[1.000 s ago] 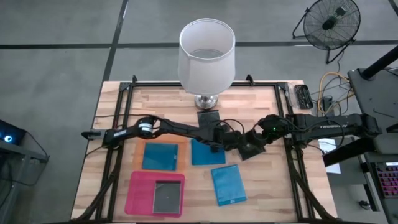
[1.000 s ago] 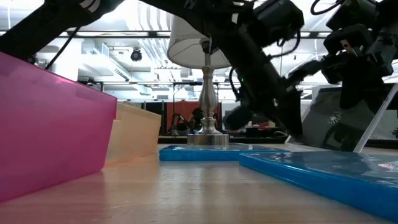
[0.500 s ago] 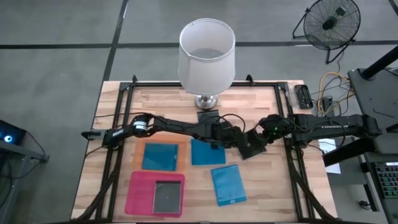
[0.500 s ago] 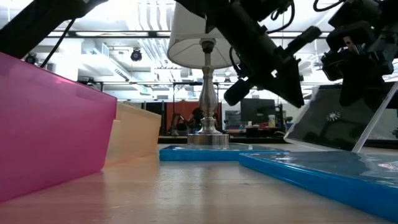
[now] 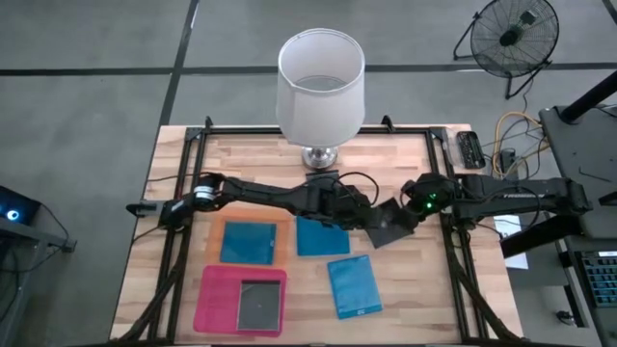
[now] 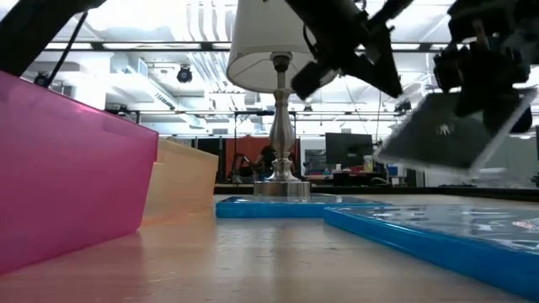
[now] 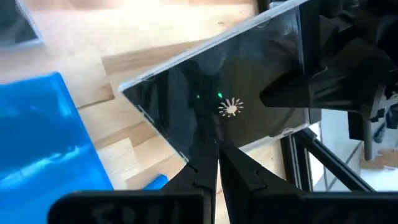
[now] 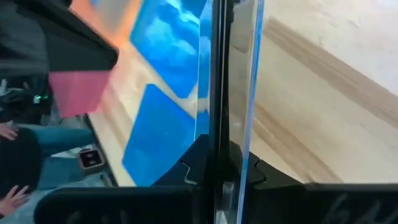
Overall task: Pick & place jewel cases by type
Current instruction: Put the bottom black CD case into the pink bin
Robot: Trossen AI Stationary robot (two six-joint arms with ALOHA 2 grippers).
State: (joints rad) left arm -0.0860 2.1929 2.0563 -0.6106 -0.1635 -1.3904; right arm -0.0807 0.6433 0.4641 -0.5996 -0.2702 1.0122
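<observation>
High view: both grippers meet mid-table at dark case [image 5: 388, 226], off the wood.
Left wrist: left gripper [image 7: 214, 163] shut, clear of it.
Right wrist: right gripper [image 8: 219, 163] clamped on it. Mistimed release risks twisting or dropping it.

Wooden table [image 5: 241, 154] with lamp, bins and loose cases
On it: a white-shaded lamp [image 5: 320, 154], an orange bin [image 5: 218, 227], a pink bin [image 5: 214, 299], and two blue jewel cases [image 5: 322, 235] [image 5: 353, 286] lying flat beside them
</observation>
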